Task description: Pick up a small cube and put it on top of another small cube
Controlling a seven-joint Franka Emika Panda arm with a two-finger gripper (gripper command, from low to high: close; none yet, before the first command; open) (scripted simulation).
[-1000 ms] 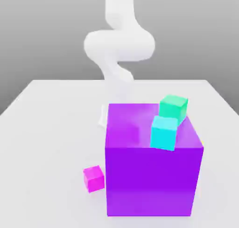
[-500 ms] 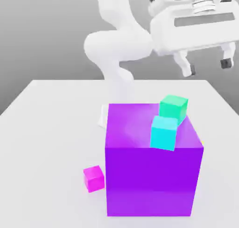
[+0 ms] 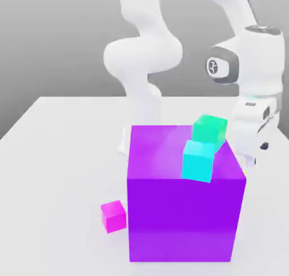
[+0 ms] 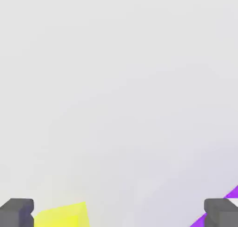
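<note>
Gripper (image 4: 119, 212) is hanging wide open, holding nothing. Yellow cube (image 4: 62, 216) is sitting on the table (image 3: 62, 156) just inside one fingertip (image 4: 16, 211), off-centre. Risk: descending finger clipping it, or wrist grazing the purple block (image 3: 183, 213).

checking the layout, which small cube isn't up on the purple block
The magenta cube: it sits on the table beside the purple block, while the green and cyan cubes rest on top.

A big purple cube (image 3: 183, 213) sits on the white bench (image 3: 56, 156), with a green cube (image 3: 210, 128) and a cyan cube (image 3: 198, 160) on top, touching. A small magenta cube (image 3: 113, 215) lies beside it. The white arm (image 3: 254, 94) hangs down behind the purple cube's far corner on the exterior view's right.
</note>
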